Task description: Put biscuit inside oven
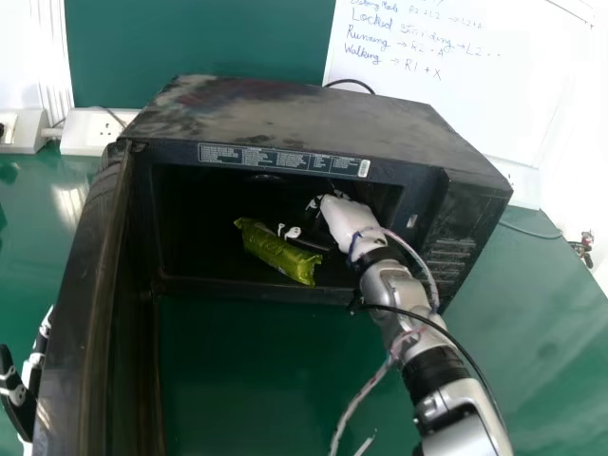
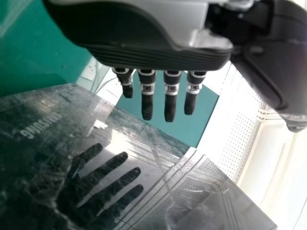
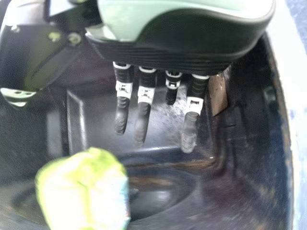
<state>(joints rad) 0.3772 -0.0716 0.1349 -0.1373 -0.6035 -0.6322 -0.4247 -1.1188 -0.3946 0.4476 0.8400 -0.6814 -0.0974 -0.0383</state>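
Judging by our right hand (image 1: 348,220), fingers wide and empty, we take the biscuit packet (image 1: 275,251) as placed: it lies inside the oven (image 1: 304,119), just left of them. Our left hand (image 1: 17,395), fingers straight, sits left of the open door (image 1: 84,318), probably ready to swing it shut.

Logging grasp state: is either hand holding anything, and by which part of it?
Nothing is held. The right hand has straight fingers, not curled round the biscuit pack lying in the oven; the left hand is open and empty.
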